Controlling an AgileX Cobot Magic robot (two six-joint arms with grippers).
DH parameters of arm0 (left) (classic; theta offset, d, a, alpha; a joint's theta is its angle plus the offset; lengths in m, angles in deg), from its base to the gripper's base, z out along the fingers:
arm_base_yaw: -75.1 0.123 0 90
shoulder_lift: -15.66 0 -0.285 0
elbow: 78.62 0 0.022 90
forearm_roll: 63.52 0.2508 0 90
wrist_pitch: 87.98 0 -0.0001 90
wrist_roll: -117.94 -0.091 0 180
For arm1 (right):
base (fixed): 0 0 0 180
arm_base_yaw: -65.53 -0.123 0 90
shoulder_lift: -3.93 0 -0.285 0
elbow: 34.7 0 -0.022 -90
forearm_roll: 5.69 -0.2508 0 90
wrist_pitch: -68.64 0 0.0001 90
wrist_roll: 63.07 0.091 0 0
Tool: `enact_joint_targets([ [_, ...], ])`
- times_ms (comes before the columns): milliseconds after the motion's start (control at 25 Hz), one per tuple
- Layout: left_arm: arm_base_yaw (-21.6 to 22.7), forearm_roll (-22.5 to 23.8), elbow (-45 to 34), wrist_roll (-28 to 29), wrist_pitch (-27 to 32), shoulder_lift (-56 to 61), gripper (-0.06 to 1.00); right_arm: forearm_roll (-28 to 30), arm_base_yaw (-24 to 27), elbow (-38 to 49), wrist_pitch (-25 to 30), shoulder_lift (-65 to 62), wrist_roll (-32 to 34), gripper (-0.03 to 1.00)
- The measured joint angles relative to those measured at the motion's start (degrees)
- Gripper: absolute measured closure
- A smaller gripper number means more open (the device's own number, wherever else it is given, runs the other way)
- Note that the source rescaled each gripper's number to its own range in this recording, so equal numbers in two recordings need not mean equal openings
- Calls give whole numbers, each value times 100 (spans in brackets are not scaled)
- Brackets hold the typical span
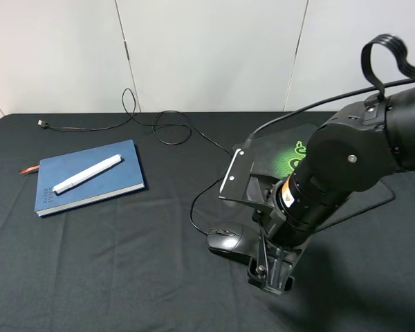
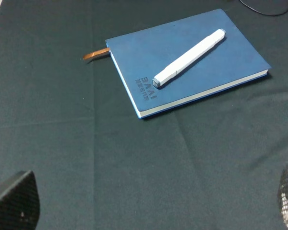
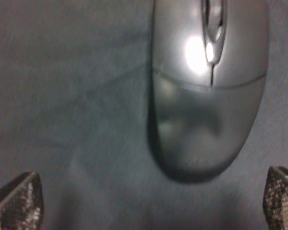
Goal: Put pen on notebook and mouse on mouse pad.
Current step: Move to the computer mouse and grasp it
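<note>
The slim white pen (image 1: pixel 88 173) already lies diagonally on the blue hardcover notebook (image 1: pixel 117 176) at the far left, so the step in hand looks to be the mouse (image 1: pixel 226 240); it sits on the black cloth tabletop (image 1: pixel 124 277), nearer and left of the green-logoed mouse pad (image 1: pixel 280 158), not on it. The right pincer (image 3: pixel 149 199) hangs low just beside the mouse, textured fingers apart and empty; the left pincer (image 2: pixel 151 199) is likewise spread, holding nothing. The next move likely calls for straddling the glossy rounded shell and closing firmly, since the smooth oval could slip; its thin cable (image 1: pixel 194 207) would trail.
</note>
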Motion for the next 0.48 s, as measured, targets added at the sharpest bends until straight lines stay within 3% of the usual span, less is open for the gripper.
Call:
enact_joint_targets([
  [480, 0, 0, 0, -2, 0, 0, -6, 126, 0, -916, -63, 957, 0, -3],
])
